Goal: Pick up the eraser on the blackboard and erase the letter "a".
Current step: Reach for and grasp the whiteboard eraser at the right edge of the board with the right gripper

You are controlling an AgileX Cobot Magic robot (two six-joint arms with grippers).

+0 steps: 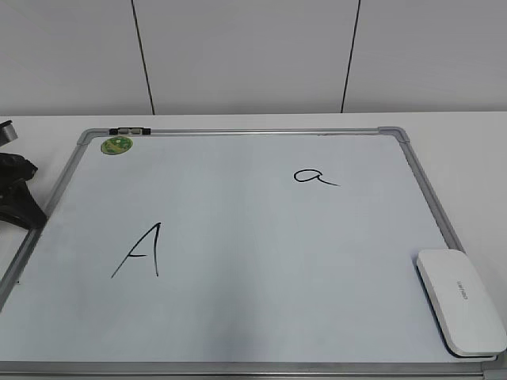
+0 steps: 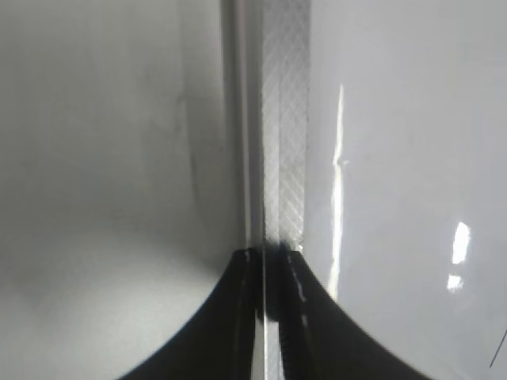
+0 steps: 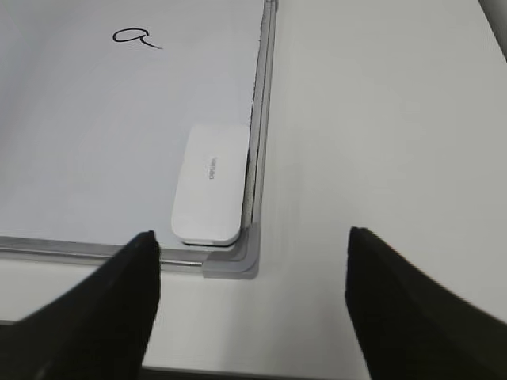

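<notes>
The white eraser [image 1: 459,301] lies flat in the near right corner of the blackboard [image 1: 238,222], against its frame. The small letter "a" [image 1: 314,176] is written at the board's upper right. In the right wrist view my right gripper [image 3: 252,237] is open and empty, hovering near the board's corner, with the eraser [image 3: 210,182] just ahead and the letter "a" [image 3: 136,37] farther up the blackboard [image 3: 79,142]. My left gripper [image 2: 269,257] is shut over the board's left frame [image 2: 285,119]. It shows at the left edge of the exterior view [image 1: 20,198].
A larger capital "A" [image 1: 141,252] is drawn at the board's lower left. A green round magnet [image 1: 116,145] sits at the top left corner. White table [image 3: 380,158] surrounds the board. A white wall stands behind.
</notes>
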